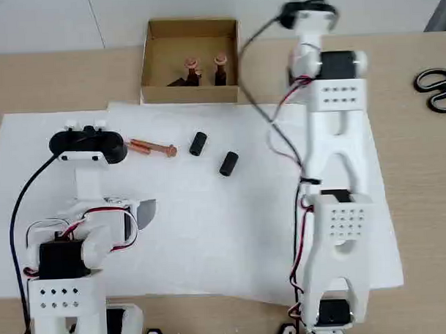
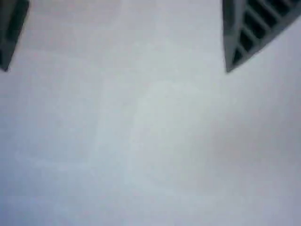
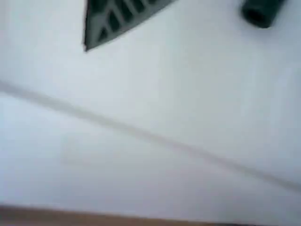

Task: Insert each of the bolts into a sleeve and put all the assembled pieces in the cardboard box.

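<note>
Two bolts [image 1: 153,147] lie side by side on the paper [image 1: 211,233], long axis crosswise, heads toward the two sleeves [image 1: 198,144] nearby. Two assembled pieces [image 1: 205,69] stand upright in the box [image 1: 150,59]. Left gripper [image 2: 134,33] is spread wide over the paper; right gripper [image 3: 117,19] state: can't tell.

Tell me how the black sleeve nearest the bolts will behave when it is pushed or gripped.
The black sleeve is a short cylinder lying on its side on the white paper, so a sideways push would probably roll it. It looks small and solid, so likely light and stiff when gripped.
</note>
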`<state>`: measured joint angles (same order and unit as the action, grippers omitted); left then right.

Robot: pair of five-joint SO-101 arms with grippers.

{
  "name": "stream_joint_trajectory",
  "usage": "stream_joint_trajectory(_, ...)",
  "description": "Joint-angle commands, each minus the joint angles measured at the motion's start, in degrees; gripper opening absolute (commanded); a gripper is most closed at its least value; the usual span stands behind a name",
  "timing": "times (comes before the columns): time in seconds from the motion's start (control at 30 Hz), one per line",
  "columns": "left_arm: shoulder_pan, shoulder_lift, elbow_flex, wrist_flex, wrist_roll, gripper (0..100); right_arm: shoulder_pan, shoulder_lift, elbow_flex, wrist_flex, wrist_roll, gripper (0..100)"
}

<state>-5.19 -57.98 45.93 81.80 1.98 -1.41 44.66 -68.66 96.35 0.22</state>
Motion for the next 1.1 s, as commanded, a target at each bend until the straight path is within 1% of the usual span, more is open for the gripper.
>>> stream_joint_trajectory(0.0, -0.35, -0.35, -0.13, -0.44, -0.35, 28, 4.00, -3.30, 2.46, -0.13, 0.18, 19.0)
stream_joint_trajectory(0.13, -0.35, -0.35, -0.04, -0.88, -0.26, 28, 3.82, -2.24, 8.00, -0.22, 0.09, 19.0)
stream_joint_trajectory(0.2, -0.35, -0.35, 0.22, -0.88, -0.26, 28, 1.89, -0.57, 8.70, -0.22, -1.14, 19.0)
stream_joint_trajectory(0.27, -0.35, -0.44, 1.01, -0.88, -0.26, 28, -0.31, 1.54, 8.79, -0.22, -5.10, 19.0)
stream_joint_trajectory(0.5, -0.18, -0.62, 1.19, -0.97, -0.26, 28, -8.48, 5.23, 8.79, -0.13, -25.49, 19.0)
stream_joint_trajectory(0.6, -0.09, -0.62, 1.19, -0.97, -0.26, 28, -11.38, 5.05, 8.79, -0.04, -31.38, 19.0)
stream_joint_trajectory(0.83, -0.09, -0.62, 1.19, -0.97, -0.26, 28, -19.03, 5.41, 8.88, -0.04, -40.97, 19.0)
stream_joint_trajectory(1.07, -0.09, -0.62, 1.19, -0.97, -0.26, 28, -22.29, 6.11, 8.88, -0.22, -45.54, 19.0)
